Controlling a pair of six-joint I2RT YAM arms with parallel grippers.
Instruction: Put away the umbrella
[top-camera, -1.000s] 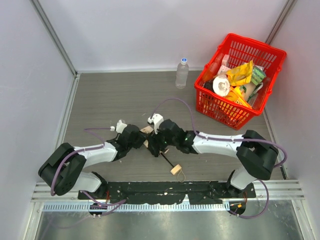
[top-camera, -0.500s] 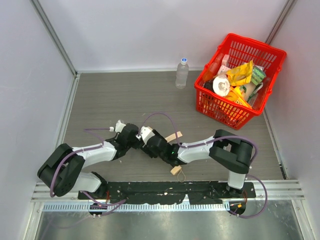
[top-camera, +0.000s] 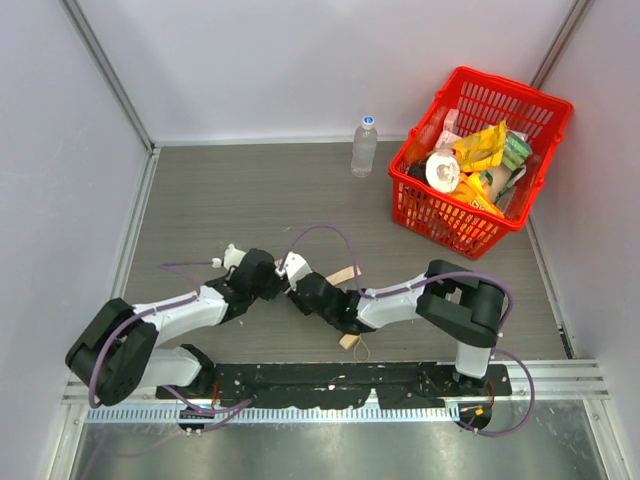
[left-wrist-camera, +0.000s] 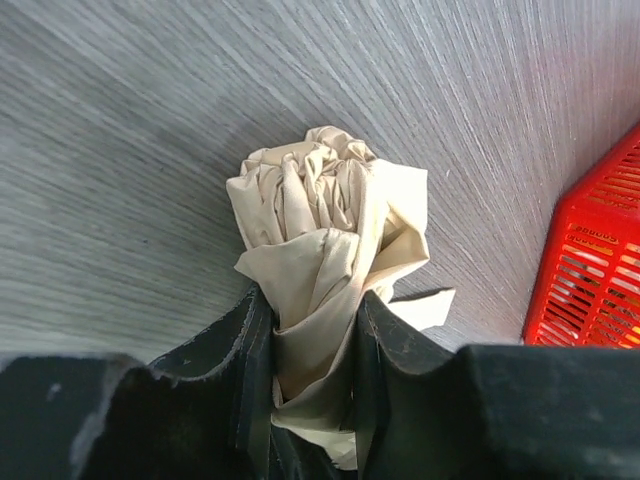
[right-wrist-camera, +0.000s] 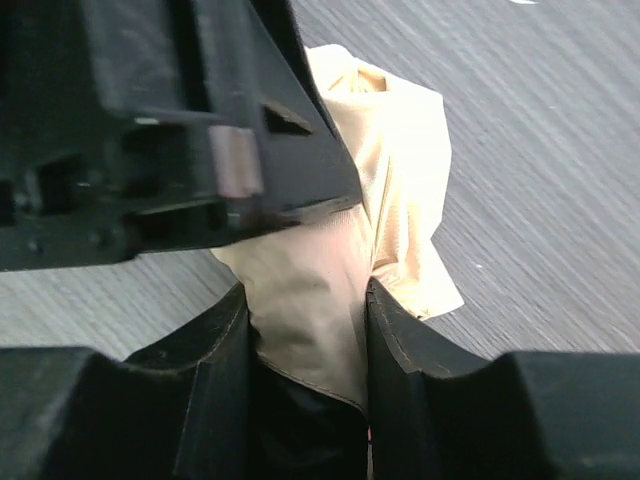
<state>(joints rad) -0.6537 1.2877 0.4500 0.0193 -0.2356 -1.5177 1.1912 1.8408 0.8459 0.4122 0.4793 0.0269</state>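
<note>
The umbrella is gripped low over the table between my two grippers. In the top view only its beige strap (top-camera: 345, 274) and its small beige handle (top-camera: 348, 341) show; the shaft is hidden under the right arm. In the left wrist view the bunched cream fabric (left-wrist-camera: 320, 205) sticks out past my left gripper (left-wrist-camera: 312, 330), which is shut on it. In the right wrist view my right gripper (right-wrist-camera: 305, 320) is shut on the same fabric (right-wrist-camera: 395, 170), close against the left gripper's black body (right-wrist-camera: 150, 130). The left gripper (top-camera: 272, 282) and right gripper (top-camera: 298, 290) nearly touch.
A red basket (top-camera: 520, 88) full of packets and containers stands at the back right; its corner shows in the left wrist view (left-wrist-camera: 595, 270). A clear water bottle (top-camera: 364, 146) stands to its left. Walls close in the table.
The right arm has folded in, and its gripper has moved down and closed on the fabric, beside the left gripper. The strap now shows beside it. The left arm has shifted slightly left.
</note>
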